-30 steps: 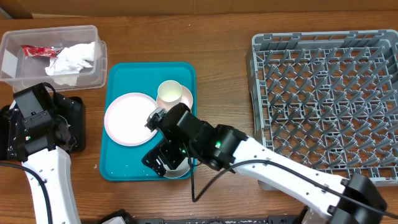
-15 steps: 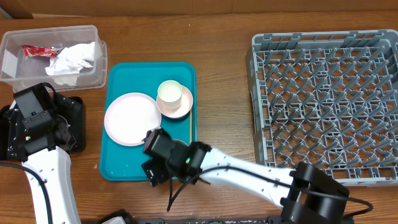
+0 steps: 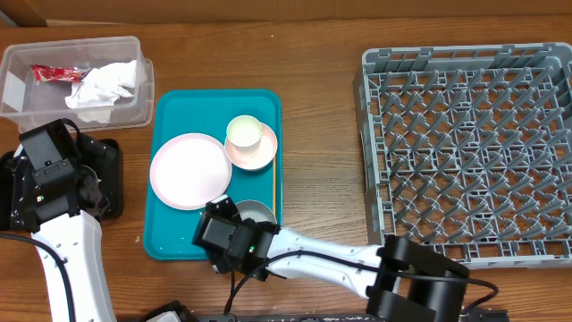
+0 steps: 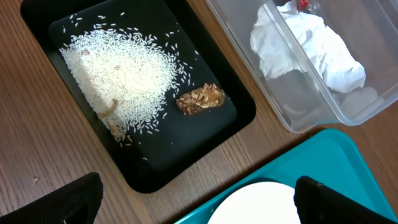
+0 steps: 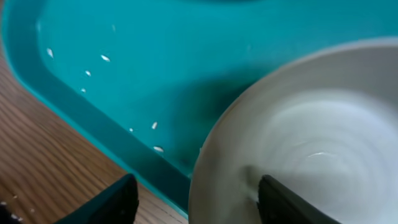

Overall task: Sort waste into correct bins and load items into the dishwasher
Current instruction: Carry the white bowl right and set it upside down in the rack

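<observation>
A shallow black tray (image 4: pixel 208 134) sits on the wooden bench holding a spread heap of loose rice (image 4: pixel 118 74) with a small brown food lump (image 4: pixel 200 99) just beside it. Next to the tray, a clear tub (image 4: pixel 373 99) contains crumpled white tissue (image 4: pixel 308 50) and a sliver of red wrapper (image 4: pixel 303 4). The left gripper (image 4: pixel 198 183) hangs with its jaws wide apart beside the teal tray (image 4: pixel 323 155) and its pale plate (image 4: pixel 255 205).

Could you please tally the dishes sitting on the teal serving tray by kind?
Large pale pinkish-white round plate: 1
Smaller pink saucer: 1
Small white cup: 1
White bowl: 1
Total: 4
</observation>
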You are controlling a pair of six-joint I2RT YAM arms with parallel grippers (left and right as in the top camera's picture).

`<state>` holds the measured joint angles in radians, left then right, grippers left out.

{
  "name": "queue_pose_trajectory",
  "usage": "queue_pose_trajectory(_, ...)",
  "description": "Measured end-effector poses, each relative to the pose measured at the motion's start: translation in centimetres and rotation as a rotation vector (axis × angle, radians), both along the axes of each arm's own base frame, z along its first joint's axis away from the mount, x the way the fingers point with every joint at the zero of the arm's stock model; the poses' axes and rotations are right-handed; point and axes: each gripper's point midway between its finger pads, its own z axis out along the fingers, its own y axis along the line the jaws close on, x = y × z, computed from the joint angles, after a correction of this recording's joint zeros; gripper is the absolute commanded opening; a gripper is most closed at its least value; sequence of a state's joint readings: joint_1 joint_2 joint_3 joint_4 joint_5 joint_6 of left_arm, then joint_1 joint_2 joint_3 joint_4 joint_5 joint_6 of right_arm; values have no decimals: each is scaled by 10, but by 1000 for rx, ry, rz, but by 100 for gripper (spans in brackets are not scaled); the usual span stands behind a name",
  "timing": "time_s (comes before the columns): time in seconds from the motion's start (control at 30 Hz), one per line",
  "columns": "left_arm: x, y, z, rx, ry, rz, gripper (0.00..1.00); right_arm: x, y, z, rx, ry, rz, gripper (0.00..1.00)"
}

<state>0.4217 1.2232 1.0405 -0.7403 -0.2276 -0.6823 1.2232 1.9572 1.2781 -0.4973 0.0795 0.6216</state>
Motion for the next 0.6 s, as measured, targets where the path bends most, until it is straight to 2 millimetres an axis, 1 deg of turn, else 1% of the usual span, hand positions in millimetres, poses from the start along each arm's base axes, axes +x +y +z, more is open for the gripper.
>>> queue_pose_trajectory(0.07, 0, 0, 0, 0, 0, 0, 100, 0, 0, -1, -2, 1, -8, 48)
queue_pose_trajectory(0.17, 0, 0, 0, 0, 0, 0, 100, 2, 0, 0, -1, -7, -12, 43)
queue_pose_trajectory(0.5, 0, 0, 0, 0, 0, 0, 100, 2, -1, 1, -8, -6, -15, 6)
queue_pose_trajectory(0.53, 0, 0, 0, 0, 0, 0, 100, 3, 2, 4, -2, -13, -12, 4)
queue_pose_trajectory(0.6, 0, 0, 0, 0, 0, 0, 100, 6, 6, 10, 10, -20, -10, 4)
